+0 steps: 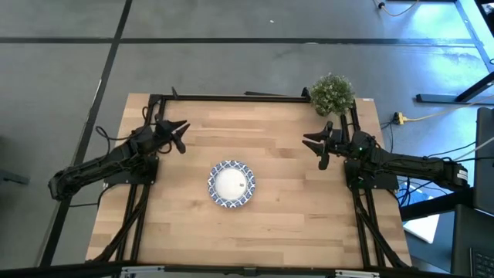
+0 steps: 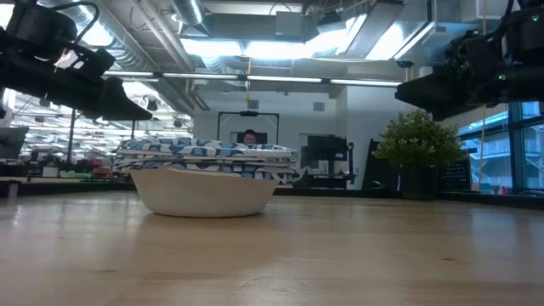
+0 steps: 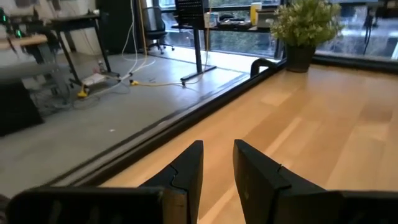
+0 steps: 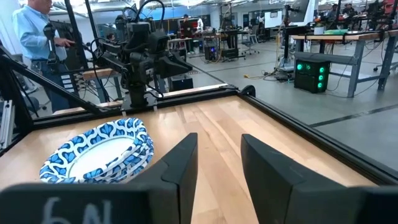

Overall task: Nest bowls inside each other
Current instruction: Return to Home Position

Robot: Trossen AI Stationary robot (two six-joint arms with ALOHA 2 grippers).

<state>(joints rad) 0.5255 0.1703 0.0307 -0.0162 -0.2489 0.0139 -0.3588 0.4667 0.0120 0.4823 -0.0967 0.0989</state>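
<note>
The bowls (image 1: 231, 184) sit nested in one stack on the table's middle, the bottom bowl's base on the wood; the top one shows a white centre and a blue-and-white rim. The low view shows several patterned rims stacked above one white bowl wall (image 2: 204, 180). The stack also appears in the right wrist view (image 4: 99, 154). My left gripper (image 1: 180, 133) hovers open above the table's left side, away from the stack. My right gripper (image 1: 316, 146) hovers open above the right side, also apart from it. In their wrist views the left gripper (image 3: 217, 163) and right gripper (image 4: 219, 158) hold nothing.
A small green potted plant (image 1: 333, 93) stands at the table's far right corner, close behind my right arm. A dark frame (image 1: 231, 98) runs along the far edge and both sides. Bare wood lies all around the stack. A person (image 4: 38, 37) stands beyond the table's left side.
</note>
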